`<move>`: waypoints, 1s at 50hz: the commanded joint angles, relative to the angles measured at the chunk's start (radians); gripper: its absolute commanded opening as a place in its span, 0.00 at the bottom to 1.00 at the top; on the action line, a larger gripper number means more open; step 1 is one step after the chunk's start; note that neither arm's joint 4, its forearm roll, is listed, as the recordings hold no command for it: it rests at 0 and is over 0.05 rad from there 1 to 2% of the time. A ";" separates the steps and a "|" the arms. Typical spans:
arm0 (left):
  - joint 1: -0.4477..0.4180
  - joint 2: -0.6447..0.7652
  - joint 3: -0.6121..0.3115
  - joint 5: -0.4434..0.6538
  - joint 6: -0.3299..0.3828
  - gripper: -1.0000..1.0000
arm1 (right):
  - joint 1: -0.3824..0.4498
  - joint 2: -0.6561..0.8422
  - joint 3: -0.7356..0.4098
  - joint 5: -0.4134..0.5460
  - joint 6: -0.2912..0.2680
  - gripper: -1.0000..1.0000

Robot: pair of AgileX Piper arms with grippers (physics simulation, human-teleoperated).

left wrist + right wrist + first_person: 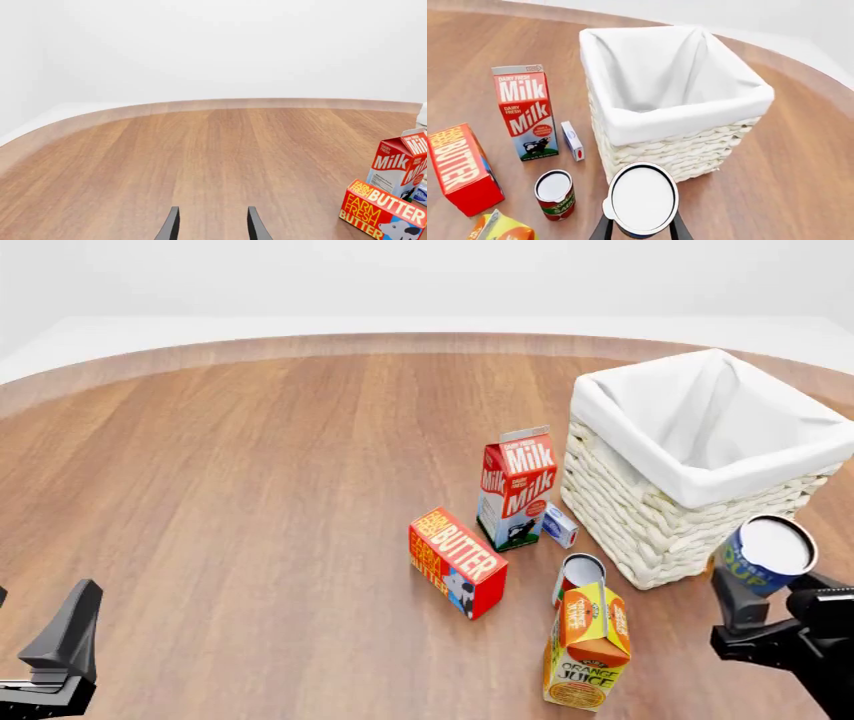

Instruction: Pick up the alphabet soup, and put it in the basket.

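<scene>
Worktop (267, 470): wood-grain planks, smooth, satin sheen, paler band along the far edge. Basket (641, 515): coarse woven cream wicker, rough and matt; liner (654, 75) is plain white cloth, matt, softly creased, folded over the rim. Soup can (644, 200) just in front of the basket: flat pale lid with a thin metal-look rim, blue paper-like label (754, 575). Red-labelled can (555, 195) beside the basket: same pale smooth lid, printed label. Milk carton (518, 490), butter box (458, 562), juice carton (587, 645), all near the basket: printed card, smooth, slight gloss. Right pincer (640, 231) and left pincer (210, 225): dark matt fingers, plastic-like.
</scene>
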 commanded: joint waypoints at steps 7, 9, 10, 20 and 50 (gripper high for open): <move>0.000 0.000 0.000 0.000 0.000 1.00 | -0.001 -0.110 -0.091 0.150 0.003 0.00; 0.000 0.000 0.000 0.000 0.000 1.00 | -0.003 -0.127 -0.106 0.175 0.001 0.00; 0.000 0.000 0.000 0.000 0.000 1.00 | -0.002 -0.133 -0.111 0.186 -0.001 0.00; 0.000 0.000 0.000 0.000 0.000 1.00 | 0.010 -0.154 -0.181 0.270 -0.051 0.00; 0.000 0.000 0.000 0.000 0.000 1.00 | 0.015 -0.072 -0.318 0.327 -0.054 0.00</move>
